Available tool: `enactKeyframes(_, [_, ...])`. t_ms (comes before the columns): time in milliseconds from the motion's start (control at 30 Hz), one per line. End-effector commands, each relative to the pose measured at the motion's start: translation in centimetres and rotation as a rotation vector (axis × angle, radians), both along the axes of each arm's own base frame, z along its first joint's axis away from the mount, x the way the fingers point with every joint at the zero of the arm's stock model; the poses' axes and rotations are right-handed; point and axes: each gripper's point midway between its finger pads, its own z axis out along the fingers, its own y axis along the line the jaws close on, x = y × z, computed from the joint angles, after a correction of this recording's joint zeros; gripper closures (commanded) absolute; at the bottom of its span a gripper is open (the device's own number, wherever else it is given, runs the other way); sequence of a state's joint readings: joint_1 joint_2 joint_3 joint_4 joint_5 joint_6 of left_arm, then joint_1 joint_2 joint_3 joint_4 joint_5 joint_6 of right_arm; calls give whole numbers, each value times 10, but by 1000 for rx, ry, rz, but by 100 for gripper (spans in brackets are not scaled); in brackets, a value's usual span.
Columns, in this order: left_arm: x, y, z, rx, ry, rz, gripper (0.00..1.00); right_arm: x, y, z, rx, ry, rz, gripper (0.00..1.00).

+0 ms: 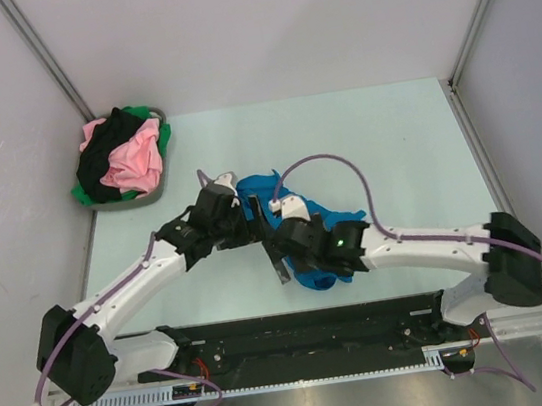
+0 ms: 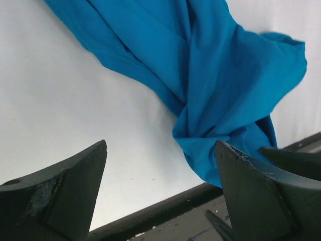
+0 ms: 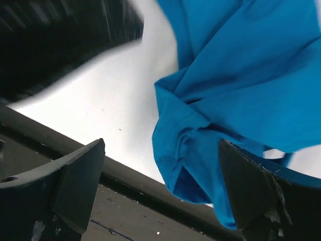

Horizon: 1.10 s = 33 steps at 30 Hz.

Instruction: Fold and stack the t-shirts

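Bright blue cotton t-shirt (image 2: pixel 225 65), lying crumpled and twisted on the pale tabletop (image 1: pixel 394 145), close to its near edge and below both arms. The left pincer (image 2: pixel 160 150) stands wide open above bare tabletop just beside the bunched cloth, holding nothing. The right pincer (image 3: pixel 161 145) is likewise wide open and empty, with a folded lobe of the shirt between its fingers. The step in hand is judged to be spreading the garment flat before any fold. To do it well, each pincer should close on a different outer edge, such as a hem corner or a shoulder, and take one layer only. The two should then draw apart evenly so the twist at the centre unwinds rather than tightens. Neither sleeves nor collar can be told apart in these views. Round grey basket (image 1: pixel 134 200), at the far left corner, well apart from the shirt: it holds a heap of pink (image 1: pixel 139 159), black (image 1: pixel 108 155) and green (image 1: pixel 165 132) shirts, not yet folded.
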State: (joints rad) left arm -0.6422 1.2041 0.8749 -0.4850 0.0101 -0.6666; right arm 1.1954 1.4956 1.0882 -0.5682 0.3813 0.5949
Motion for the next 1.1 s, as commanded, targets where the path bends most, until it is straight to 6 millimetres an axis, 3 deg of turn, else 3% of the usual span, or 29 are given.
enactKeyframes(0, [-11, -28, -8, -31, 14, -76, 7, 41, -36, 62, 53, -151, -155, 0])
enactKeyframes(100, [-24, -50, -22, -38, 55, -123, 7, 54, -67, 63, 4, -169, -262, 0])
enactKeyframes(233, [-42, -83, -34, -51, 100, -195, 9, 80, -115, 50, -38, -137, -427, 0])
enactKeyframes(367, [-47, -99, -40, -56, 131, -218, 11, 87, -141, 29, -29, -92, -496, 0])
enactKeyframes(533, [-43, -102, -47, -31, 146, -209, 11, 86, -149, 20, -15, -80, -510, 0])
enactKeyframes(833, [-23, -117, -25, -14, 116, -195, 11, 84, -158, 16, 2, -78, -522, 0])
enactKeyframes(1067, [-28, -119, -42, 4, 153, -210, 12, 81, -161, 9, 3, -69, -519, 0])
